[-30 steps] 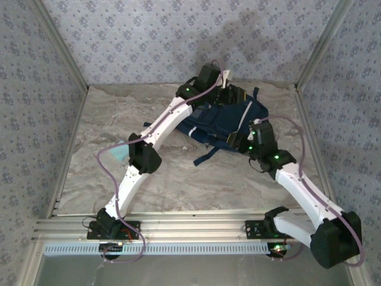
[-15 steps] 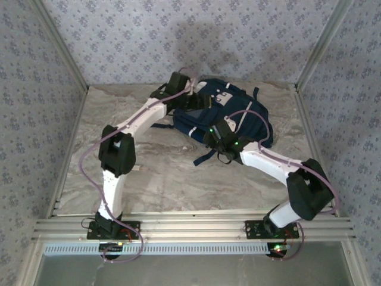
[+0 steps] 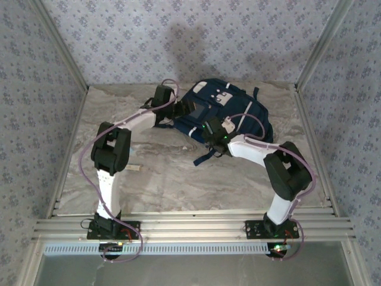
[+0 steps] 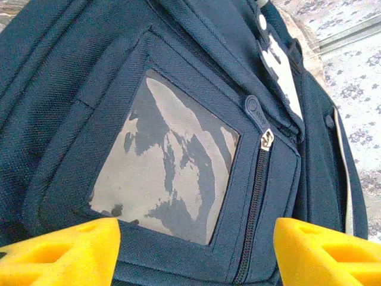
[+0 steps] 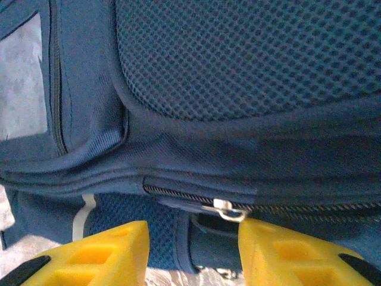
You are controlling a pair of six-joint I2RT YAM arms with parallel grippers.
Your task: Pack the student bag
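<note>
I'm hovering the right gripper [image 5: 191,253], spread wide, at the student bag [image 5: 250,53]; its zipper pull [image 5: 226,209] is sitting just ahead, seemingly untouched, zipper running crosswise.

The table [image 3: 166,182] has a marbled surface of grey and beige. On its left part lies a small pale scrap [image 3: 136,169], too small to identify. Three walls close the table in: a back wall [image 3: 119,42], a left wall [image 3: 30,131] and a right wall [image 3: 354,119], all covered with pale wallpaper that has a small blue flower pattern. A metal post [image 3: 59,50] stands slanted in each back corner. At the near edge run metal rails [image 3: 190,225], and just below them a white slotted duct [image 3: 196,248].
</note>
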